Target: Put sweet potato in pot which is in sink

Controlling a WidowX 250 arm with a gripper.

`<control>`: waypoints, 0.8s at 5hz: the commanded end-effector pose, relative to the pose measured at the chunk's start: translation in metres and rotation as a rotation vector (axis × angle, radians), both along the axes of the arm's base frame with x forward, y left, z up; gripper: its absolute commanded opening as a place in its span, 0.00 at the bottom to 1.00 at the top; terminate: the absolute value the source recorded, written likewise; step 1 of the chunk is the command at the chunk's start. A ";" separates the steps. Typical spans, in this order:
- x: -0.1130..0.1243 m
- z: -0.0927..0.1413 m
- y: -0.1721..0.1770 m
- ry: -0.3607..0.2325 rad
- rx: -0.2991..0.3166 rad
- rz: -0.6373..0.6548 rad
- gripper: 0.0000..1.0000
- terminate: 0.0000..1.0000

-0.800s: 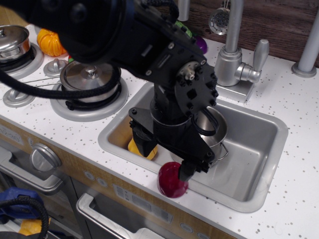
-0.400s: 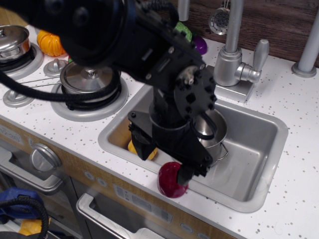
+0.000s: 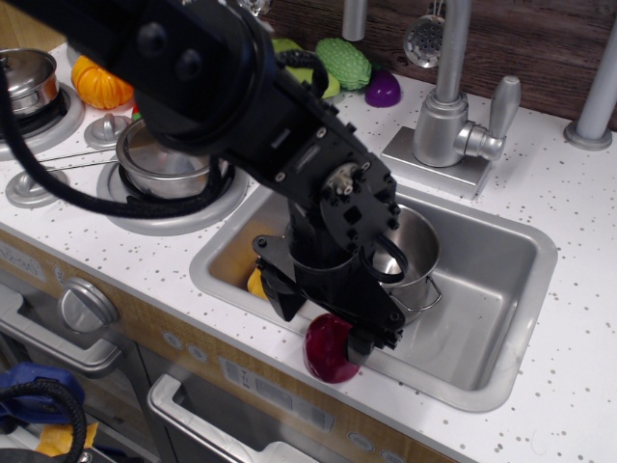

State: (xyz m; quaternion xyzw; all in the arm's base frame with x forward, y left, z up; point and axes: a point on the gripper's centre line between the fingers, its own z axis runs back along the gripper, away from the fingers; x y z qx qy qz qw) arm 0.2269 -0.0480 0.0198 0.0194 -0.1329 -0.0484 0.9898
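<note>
The dark red sweet potato [image 3: 326, 351] sits on the front rim of the sink [image 3: 525, 253], at the counter's edge. My black gripper [image 3: 324, 318] points down just above it, open. One finger [image 3: 278, 289] is at its left and the other finger [image 3: 372, 335] touches or nearly touches its right side. The shiny steel pot [image 3: 413, 249] stands upright in the middle of the sink, right behind my wrist, partly hidden by it. It looks empty.
A yellow toy [image 3: 254, 283] lies in the sink's left end, mostly hidden by my finger. A faucet [image 3: 449, 121] stands behind the sink. A steel pot [image 3: 159, 166] sits on the stove burner at left, with an orange toy [image 3: 101, 83] and green [image 3: 343, 61] and purple [image 3: 383, 90] toys behind it.
My arm has lowered and shifted slightly toward the counter's front edge, bringing the open fingers down around the sweet potato. The sweet potato and the pot have not moved.
</note>
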 end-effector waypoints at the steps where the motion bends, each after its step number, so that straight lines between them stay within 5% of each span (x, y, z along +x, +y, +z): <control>1: 0.006 -0.008 0.002 -0.042 -0.047 0.005 1.00 0.00; 2: 0.006 -0.014 0.003 -0.051 -0.058 0.022 1.00 0.00; 3: 0.010 -0.005 0.002 -0.068 -0.028 0.017 0.00 0.00; 4: 0.021 0.013 0.003 -0.112 0.025 -0.012 0.00 0.00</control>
